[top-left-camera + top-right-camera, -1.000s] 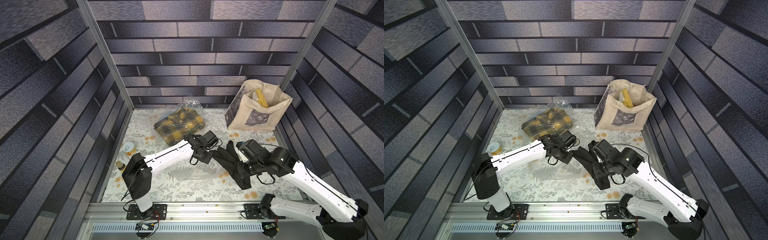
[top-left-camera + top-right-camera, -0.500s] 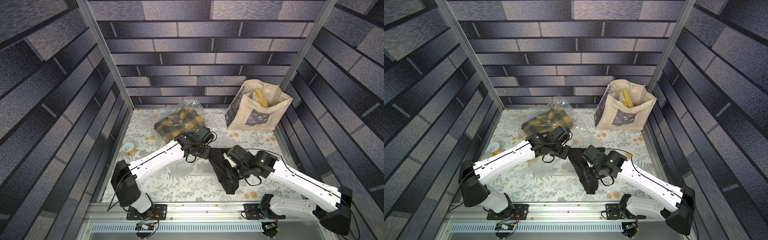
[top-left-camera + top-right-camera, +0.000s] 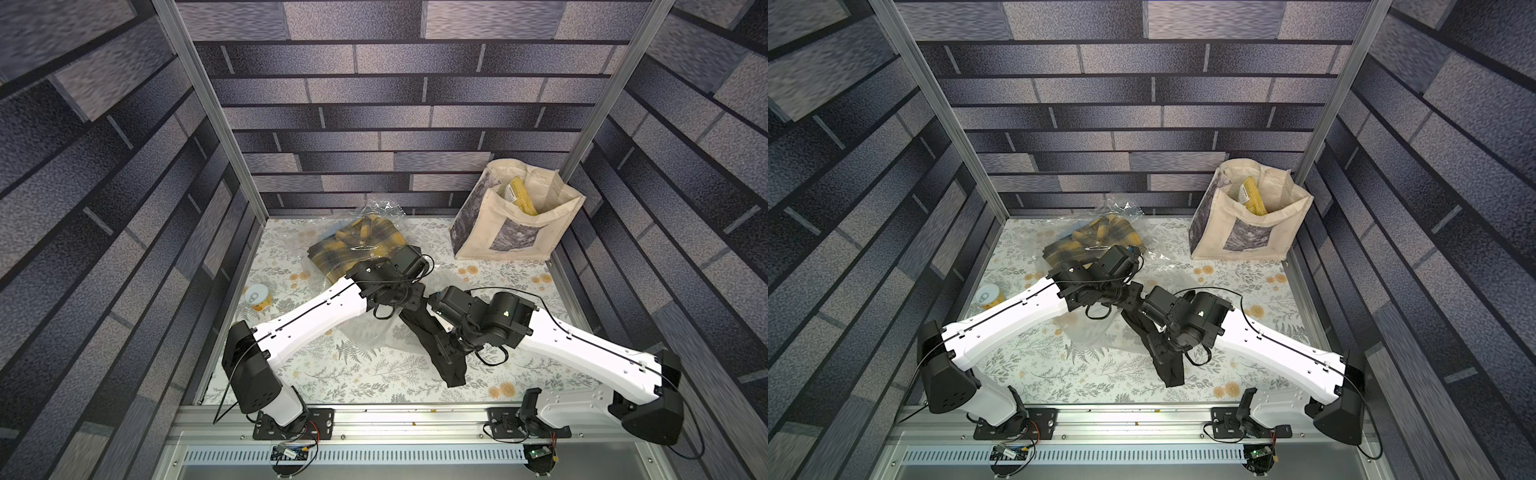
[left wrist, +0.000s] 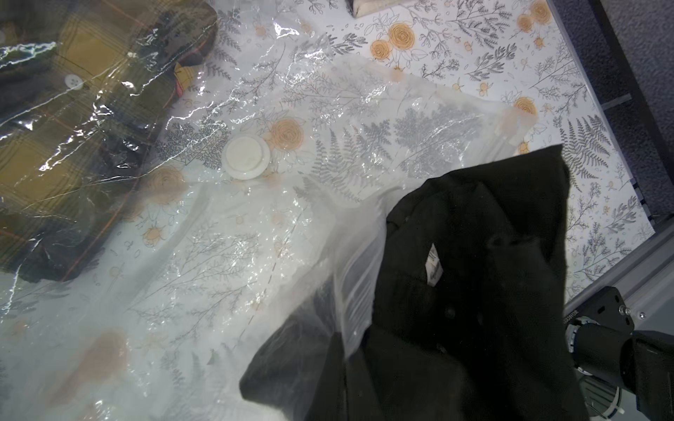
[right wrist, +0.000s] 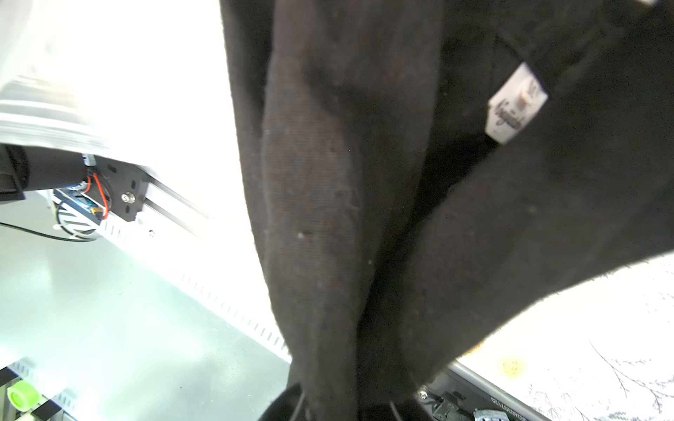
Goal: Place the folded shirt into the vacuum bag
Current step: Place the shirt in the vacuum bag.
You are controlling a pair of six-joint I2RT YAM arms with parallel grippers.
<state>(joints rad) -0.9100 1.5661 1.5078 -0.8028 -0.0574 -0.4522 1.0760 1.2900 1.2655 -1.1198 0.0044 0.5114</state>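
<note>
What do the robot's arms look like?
The left arm and right arm match: chunky white shells with black joints, black shoulders and black wrists. A thin black cable runs along each white part, and loose black cable loops hang near the wrists.

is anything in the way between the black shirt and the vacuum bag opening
Nothing visible. The black shirt, held by the right gripper, hangs right at the vacuum bag's open mouth, part of it already behind the plastic. The plaid shirt inside lies at the bag's far end, clear of it.

Both top views overlook the whole table (image 3: 374, 382); wrist views hang close.
</note>
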